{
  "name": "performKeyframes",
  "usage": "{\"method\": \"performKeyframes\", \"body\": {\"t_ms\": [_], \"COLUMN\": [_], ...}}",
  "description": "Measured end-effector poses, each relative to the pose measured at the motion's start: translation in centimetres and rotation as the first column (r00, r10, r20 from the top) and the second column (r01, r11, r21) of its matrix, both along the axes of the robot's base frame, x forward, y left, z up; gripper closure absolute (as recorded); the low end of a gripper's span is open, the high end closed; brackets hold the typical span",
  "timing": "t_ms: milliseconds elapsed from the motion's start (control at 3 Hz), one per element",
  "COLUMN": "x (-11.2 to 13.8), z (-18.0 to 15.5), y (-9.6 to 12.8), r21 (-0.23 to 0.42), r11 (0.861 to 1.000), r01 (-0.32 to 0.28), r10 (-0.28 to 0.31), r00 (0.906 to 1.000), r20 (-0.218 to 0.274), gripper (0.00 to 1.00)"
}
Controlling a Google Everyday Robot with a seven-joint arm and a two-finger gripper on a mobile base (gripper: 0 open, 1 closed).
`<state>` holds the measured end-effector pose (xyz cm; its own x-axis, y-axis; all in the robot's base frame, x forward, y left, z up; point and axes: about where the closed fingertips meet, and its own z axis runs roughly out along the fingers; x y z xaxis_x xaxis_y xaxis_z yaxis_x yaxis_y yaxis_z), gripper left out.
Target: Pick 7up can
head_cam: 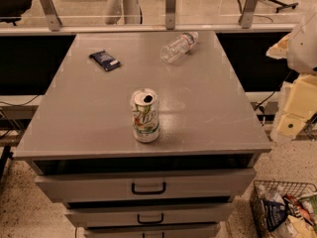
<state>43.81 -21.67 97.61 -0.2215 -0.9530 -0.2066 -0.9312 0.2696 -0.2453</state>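
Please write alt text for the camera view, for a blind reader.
A small white aluminium 7up can with green lettering stands upright near the front of a grey cabinet top. Behind it lie a clear plastic bottle and a dark blue packet; the cream gripper hangs at the right edge, off the top.

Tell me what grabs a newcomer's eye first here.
The 7up can stands upright near the front edge of the grey cabinet top. Behind it lie a clear plastic bottle on its side and a dark blue packet. The claw hangs off the right edge, apart from the can.
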Motion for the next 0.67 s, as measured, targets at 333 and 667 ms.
{"method": "performKeyframes", "body": {"t_ms": [333,667], "x": [0.0,1.0], "z": [0.0,-1.7], "y": [0.0,1.9], "r21": [0.0,0.062], "r11": [1.0,0.998], "r01": [0.0,-0.001], "r10": [0.0,0.0], "r00": [1.0,1.0], "r20": [0.0,0.007], "gripper": [0.0,0.0]}}
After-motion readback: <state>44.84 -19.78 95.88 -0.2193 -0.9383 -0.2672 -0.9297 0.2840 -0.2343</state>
